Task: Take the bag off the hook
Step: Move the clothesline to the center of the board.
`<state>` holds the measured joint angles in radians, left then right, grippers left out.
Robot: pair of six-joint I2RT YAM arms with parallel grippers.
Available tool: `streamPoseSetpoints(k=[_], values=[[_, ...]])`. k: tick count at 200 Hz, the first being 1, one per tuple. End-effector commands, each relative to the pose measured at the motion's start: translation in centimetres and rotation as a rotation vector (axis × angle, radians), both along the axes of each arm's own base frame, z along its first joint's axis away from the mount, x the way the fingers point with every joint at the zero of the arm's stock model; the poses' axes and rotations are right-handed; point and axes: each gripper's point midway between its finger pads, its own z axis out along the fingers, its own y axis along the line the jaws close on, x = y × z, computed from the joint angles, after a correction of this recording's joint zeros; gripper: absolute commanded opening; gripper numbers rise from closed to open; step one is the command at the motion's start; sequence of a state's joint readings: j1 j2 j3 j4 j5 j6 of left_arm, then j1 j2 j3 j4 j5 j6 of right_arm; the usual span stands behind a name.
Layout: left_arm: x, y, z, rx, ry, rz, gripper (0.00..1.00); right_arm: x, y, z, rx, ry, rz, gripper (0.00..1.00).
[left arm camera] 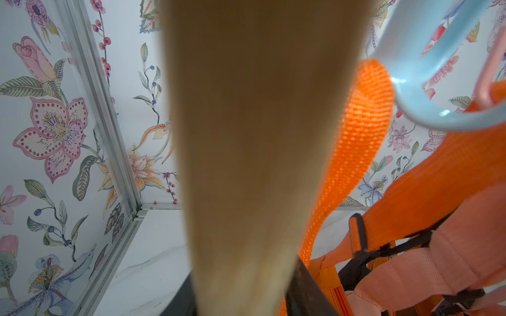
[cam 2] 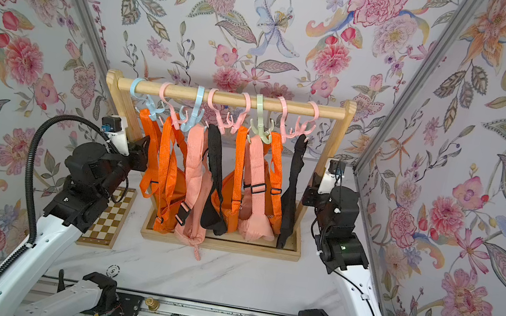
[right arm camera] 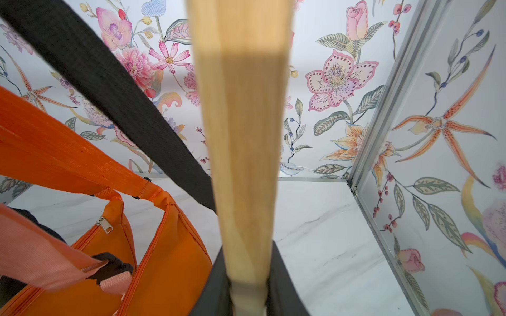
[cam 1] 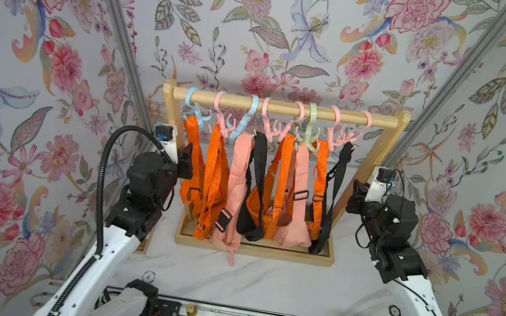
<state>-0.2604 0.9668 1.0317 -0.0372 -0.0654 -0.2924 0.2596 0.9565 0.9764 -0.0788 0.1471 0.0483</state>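
I see a white marbled tabletop closed in on three sides by floral wallpaper, with aluminium corner posts where the walls meet. A checkered board lies flat on the marble to the left of the wooden rack.

The rack's rail runs side to side across both top views and carries a row of blue, pink and green hooks. The bags, which are orange, pink and black, hang from those hooks. Each bag's long axis is vertical, with its strap loop up on a prong and its pouch down in the rack's base tray. The pink bag sags over the tray's front lip onto the marble.

My right gripper is clamped on the rack's right upright; its wrist view shows a dark finger pressed against each side of the wood. My left gripper straddles the left upright, just beside the leftmost orange strap. Its fingers flank the post, but the view is too blurred for me to tell whether they are gripping it.
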Motion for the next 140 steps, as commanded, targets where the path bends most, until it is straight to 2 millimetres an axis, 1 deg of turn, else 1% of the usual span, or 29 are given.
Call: streamPoseSetpoints(k=[1,42,67,81,109,140], values=[[0.9,-2.3,0.2,-0.01,-0.025,-0.094,0.4,0.4,3.7,0.9,0.077,-0.015,0.154,0.18],[2.4,-3.5,0.2,-0.008,-0.027,-0.122,0.38,1.3,4.1,1.7,0.058,-0.038,0.158,0.18],[3.6,-4.0,0.0,0.002,-0.026,-0.125,0.37,2.6,4.4,1.6,0.032,-0.034,0.158,0.17],[4.2,-4.3,0.0,-0.002,-0.033,-0.127,0.37,3.5,4.7,1.3,0.021,-0.031,0.158,0.17],[5.6,-4.9,0.8,-0.005,-0.057,-0.131,0.37,5.5,5.1,0.9,0.003,-0.035,0.152,0.16],[7.2,-5.6,1.2,0.003,-0.071,-0.133,0.37,7.9,6.2,0.7,-0.001,-0.027,0.176,0.15]])
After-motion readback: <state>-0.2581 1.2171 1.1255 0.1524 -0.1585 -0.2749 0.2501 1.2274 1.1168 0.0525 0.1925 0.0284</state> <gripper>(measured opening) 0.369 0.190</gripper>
